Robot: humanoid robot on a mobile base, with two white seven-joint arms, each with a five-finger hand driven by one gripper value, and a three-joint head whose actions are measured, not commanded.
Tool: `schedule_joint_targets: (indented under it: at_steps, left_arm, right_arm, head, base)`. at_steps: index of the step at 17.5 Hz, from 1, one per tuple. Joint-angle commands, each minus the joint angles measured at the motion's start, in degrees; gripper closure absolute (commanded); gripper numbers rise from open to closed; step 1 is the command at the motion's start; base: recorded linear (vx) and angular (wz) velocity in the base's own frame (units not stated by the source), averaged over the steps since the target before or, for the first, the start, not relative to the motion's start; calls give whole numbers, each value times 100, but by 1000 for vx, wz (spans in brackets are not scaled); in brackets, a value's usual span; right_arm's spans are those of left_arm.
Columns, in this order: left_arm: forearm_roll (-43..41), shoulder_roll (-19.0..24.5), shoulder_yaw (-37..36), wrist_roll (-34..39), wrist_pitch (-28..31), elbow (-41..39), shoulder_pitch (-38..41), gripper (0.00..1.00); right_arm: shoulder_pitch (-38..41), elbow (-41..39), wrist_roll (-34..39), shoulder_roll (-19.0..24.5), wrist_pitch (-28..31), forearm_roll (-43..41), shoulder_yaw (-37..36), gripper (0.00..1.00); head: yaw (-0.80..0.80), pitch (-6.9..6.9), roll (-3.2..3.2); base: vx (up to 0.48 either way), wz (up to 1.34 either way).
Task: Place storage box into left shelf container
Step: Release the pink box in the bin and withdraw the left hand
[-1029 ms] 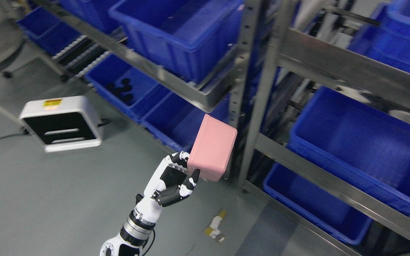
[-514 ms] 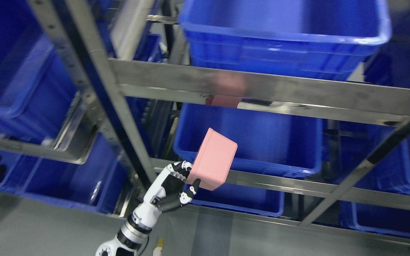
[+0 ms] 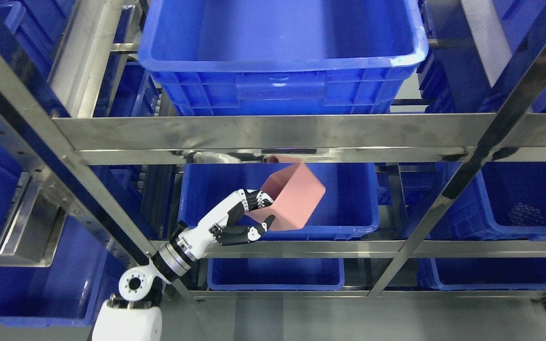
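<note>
My left hand [image 3: 253, 215] is shut on a pink storage box [image 3: 294, 196], fingers over its near rim and thumb against the outside of its side wall. The box is tilted, its open top facing up and left. It hangs over the blue bin [image 3: 349, 201] on the middle level of the steel shelf [image 3: 263, 137], just below the shelf's front rail. The left arm reaches up from the lower left. The right arm does not show.
A large blue bin [image 3: 282, 52] sits on the level above. Another blue bin [image 3: 275, 274] sits below, and more blue bins [image 3: 514, 199] stand to the right and left. Slanted steel posts [image 3: 472, 170] frame the opening on both sides.
The camera has swung to face the shelf squarely. My left hand has carried the pink box down and forward, from in front of the rail to over the middle bin, and tipped it open-side up.
</note>
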Motion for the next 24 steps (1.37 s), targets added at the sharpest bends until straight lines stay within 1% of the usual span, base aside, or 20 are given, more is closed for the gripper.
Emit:
schedule_joint_targets:
  at_steps: [1, 3, 4, 6, 7, 9, 10, 11, 12, 13, 14, 15, 16, 17, 18, 19, 20, 21, 23, 24]
  left_arm:
    - [-1883, 31, 629, -84, -224, 2181, -1176, 97]
    - [-2331, 31, 620, -75, -269, 2585, -1581, 97]
    - [-2838, 31, 585, -75, -339, 2743, -1757, 97]
    - [-3404, 31, 558, -31, -497, 2990, -1907, 97]
    - [-3588, 31, 471, -14, -524, 3078, -1995, 97]
    - [-3608, 31, 304, 100, -524, 3114, -2005, 95]
    - [-3599, 31, 295, 197, -524, 3105, -2005, 84]
    - [-3590, 31, 277, 328, -524, 3096, -2005, 57]
    - [-3556, 31, 277, 451, -515, 3061, -2005, 38]
    - [-3520, 31, 286, 670, -515, 2930, -2005, 25]
    - [-3468, 31, 312, 837, -498, 2729, -2005, 20]
    - [-3232, 31, 321, 1022, -472, 2536, -1996, 15]
    - [-2734, 31, 321, 1154, -445, 2412, -1987, 12]
    - [-1746, 31, 304, 1286, -323, 2219, -1926, 12]
    - [-979, 31, 286, 1435, 17, 1956, -1786, 11]
    - [-484, 31, 286, 1733, 421, 1553, -1489, 9]
    - [-244, 31, 268, 2153, 599, 1079, -1138, 3]
    - [-50, 31, 242, 2653, 601, 431, -726, 1]
    - [258, 31, 242, 3909, 688, -1107, 136, 1]
    - [285, 31, 216, 4237, 802, -1549, 375, 1]
  right_arm:
    - [70, -100, -3, -100, -1, 9, -27, 0]
    - [70, -100, -3, -100, -1, 9, -27, 0]
    - [70, -100, -3, -100, -1, 9, -27, 0]
    - [70, -100, -3, -100, -1, 9, -27, 0]
    - [62, -100, -3, -100, -1, 9, -27, 0]
    - [70, -100, -3, -100, -1, 9, -27, 0]
    - [70, -100, -3, -100, -1, 9, -27, 0]
    - [70, -100, -3, -100, -1, 9, -27, 0]
    - [62, -100, -3, -100, -1, 9, -27, 0]
    - [70, -100, -3, -100, -1, 9, -27, 0]
    - [70, -100, -3, -100, -1, 9, -27, 0]
    - [70, -100, -3, -100, -1, 9, -27, 0]
    - [70, -100, -3, -100, -1, 9, -27, 0]
    - [70, -100, -3, -100, -1, 9, -27, 0]
    - [70, -100, -3, -100, -1, 9, -27, 0]
    - [70, -100, -3, -100, -1, 9, -27, 0]
    - [70, -100, -3, -100, -1, 9, -27, 0]
    - [70, -100, -3, -100, -1, 9, -27, 0]
    - [70, -100, -3, -100, -1, 9, -27, 0]
    - [70, -100, -3, -100, -1, 9, -27, 0]
  head:
    - [0, 0, 0]
    - [0, 0, 0]
    - [0, 0, 0]
    - [0, -1, 0]
    - [0, -1, 0]
    - [0, -1, 0]
    - [0, -1, 0]
    - [0, -1, 0]
    - [0, -1, 0]
    - [0, -1, 0]
    - [0, -1, 0]
    - [0, -1, 0]
    - [0, -1, 0]
    - [0, -1, 0]
    - [0, -1, 0]
    - [0, -1, 0]
    - [0, -1, 0]
    - [0, -1, 0]
    - [0, -1, 0]
    - [0, -1, 0]
  base:
    - [36, -161]
    - [31, -126]
    - [4, -13]
    - [1, 1]
    - [-2, 15]
    - [-7, 24]
    - [-5, 15]
    - [0, 0]
    - [0, 0]
    - [0, 0]
    - [0, 0]
    - [0, 0]
    - [0, 0]
    - [0, 0]
    - [0, 0]
    - [0, 0]
    - [0, 0]
    - [0, 0]
    - [0, 0]
    - [0, 0]
